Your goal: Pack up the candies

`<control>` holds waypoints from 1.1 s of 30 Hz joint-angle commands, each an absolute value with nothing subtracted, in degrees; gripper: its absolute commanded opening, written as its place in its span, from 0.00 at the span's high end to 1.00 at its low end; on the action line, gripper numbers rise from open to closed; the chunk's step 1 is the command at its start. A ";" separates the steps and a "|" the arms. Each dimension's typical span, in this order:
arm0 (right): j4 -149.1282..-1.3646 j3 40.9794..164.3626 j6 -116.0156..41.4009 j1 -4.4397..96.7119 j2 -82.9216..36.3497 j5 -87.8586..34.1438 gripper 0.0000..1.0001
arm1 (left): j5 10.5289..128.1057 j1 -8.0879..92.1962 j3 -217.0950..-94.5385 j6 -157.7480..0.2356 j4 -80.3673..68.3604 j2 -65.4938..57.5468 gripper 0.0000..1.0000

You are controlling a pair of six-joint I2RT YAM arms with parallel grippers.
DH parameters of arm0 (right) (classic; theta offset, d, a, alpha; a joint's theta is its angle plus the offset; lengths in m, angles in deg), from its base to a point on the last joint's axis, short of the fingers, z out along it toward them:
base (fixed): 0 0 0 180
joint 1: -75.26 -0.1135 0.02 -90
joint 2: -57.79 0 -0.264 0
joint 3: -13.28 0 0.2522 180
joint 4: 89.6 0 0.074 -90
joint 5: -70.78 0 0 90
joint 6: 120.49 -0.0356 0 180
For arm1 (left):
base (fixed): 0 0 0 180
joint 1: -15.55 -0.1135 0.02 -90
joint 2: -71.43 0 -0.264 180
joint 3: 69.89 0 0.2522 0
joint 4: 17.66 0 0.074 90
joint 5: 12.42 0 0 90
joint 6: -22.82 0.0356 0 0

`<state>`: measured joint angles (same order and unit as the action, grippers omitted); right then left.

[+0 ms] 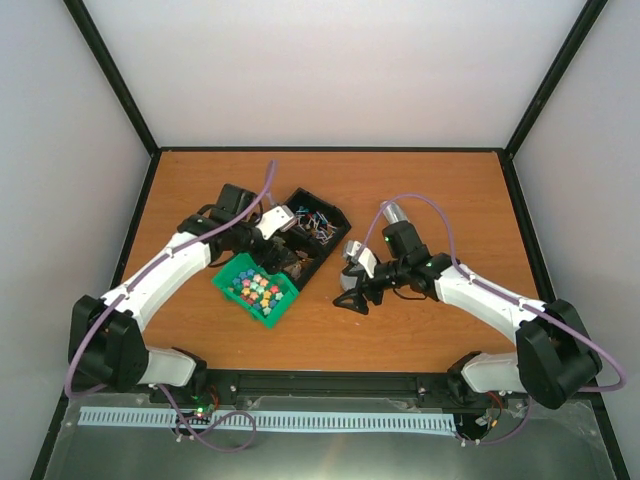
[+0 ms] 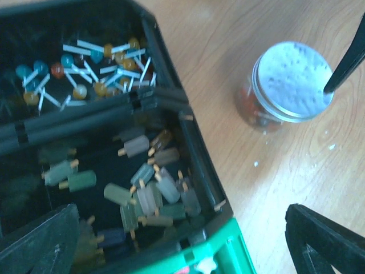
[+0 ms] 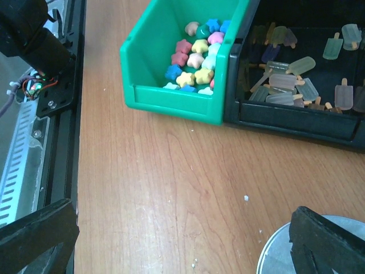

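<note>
Risk of toppling metal-lidded glass jar (image 2: 291, 83) just beside spread right gripper (image 3: 182, 228) if swung carelessly; left gripper (image 2: 181, 228) spread above candies (image 2: 151, 194).

The left arm (image 1: 165, 268) and right arm (image 1: 485, 298) had smooth white shells between bulky black joints, a thin purple cable (image 1: 271, 178) looping along each, small green lights near the bases, and black wedge-shaped fingers (image 3: 325, 240).
</note>
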<state>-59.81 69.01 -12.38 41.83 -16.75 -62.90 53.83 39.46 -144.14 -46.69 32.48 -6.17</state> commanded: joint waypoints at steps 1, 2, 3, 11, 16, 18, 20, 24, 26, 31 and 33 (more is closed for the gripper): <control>-57.62 70.59 -10.68 42.04 -15.64 -60.63 0.00 | 53.78 36.39 -145.00 -46.89 40.77 -3.74 0.00; -57.65 70.41 -10.64 42.52 -14.89 -60.11 0.00 | 53.18 35.23 -144.39 -46.73 41.14 -2.90 0.00; -57.54 70.29 -10.56 43.25 -14.08 -59.89 0.00 | 52.31 33.43 -143.79 -46.69 41.38 -2.01 0.00; -53.38 70.39 -8.72 52.24 -6.74 -59.04 0.00 | 51.46 25.09 -141.45 -50.70 39.43 4.47 0.00; -53.10 69.18 -9.95 57.62 -0.53 -56.61 0.00 | 57.53 23.47 -140.35 -55.86 37.03 5.42 0.00; -53.16 68.88 -11.11 59.35 1.17 -54.89 0.00 | 59.66 23.46 -139.51 -57.56 35.85 5.51 0.00; -53.21 68.97 -12.09 60.52 2.05 -52.31 0.00 | 60.11 23.46 -138.73 -58.79 35.24 5.45 0.00; -53.54 69.07 -14.54 61.18 2.50 -46.75 0.00 | 61.40 23.46 -137.80 -59.66 34.58 5.74 0.00; -54.09 68.63 -15.27 61.18 2.85 -45.16 0.00 | 61.01 23.46 -137.26 -59.79 34.29 5.82 0.00; -55.31 67.51 -15.71 61.19 3.94 -43.48 0.00 | 61.65 23.46 -136.45 -59.86 34.09 5.84 0.00; -55.80 67.05 -15.90 61.20 4.47 -43.68 0.00 | 61.57 23.46 -136.06 -59.80 33.77 6.14 0.00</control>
<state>-54.48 68.12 -14.48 60.83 2.81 -45.61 60.93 23.96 -136.53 -58.18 35.10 4.82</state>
